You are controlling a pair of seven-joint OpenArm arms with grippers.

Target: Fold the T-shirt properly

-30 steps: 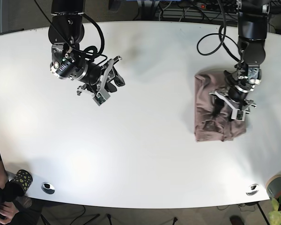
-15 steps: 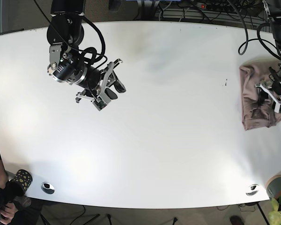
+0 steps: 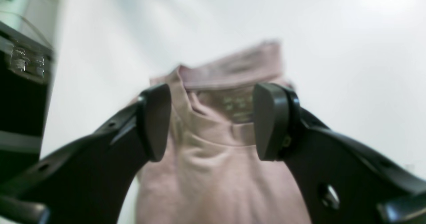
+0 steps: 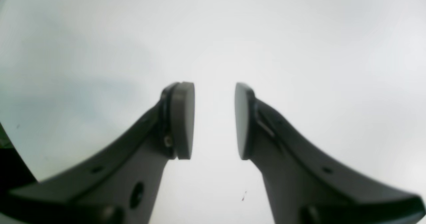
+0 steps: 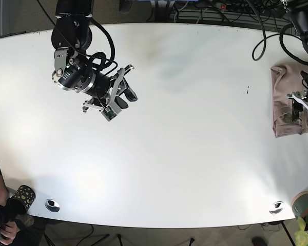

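The folded pink T-shirt (image 5: pixel 286 108) lies at the table's (image 5: pixel 195 154) far edge on my left arm's side, and my left claw (image 3: pixel 213 120) hangs over it, jaws spread wide with the collar between them, gripping nothing. My right claw (image 4: pixel 214 120) hovers well apart above bare tabletop, jaws parted a little and empty.

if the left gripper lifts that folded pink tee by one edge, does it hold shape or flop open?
Likely flops: the T-shirt is soft wrinkled fabric, so its folded layers would probably sag apart. Probably light. The left gripper is open astride it; pushing on the smooth table likely slides it, maybe bunching.
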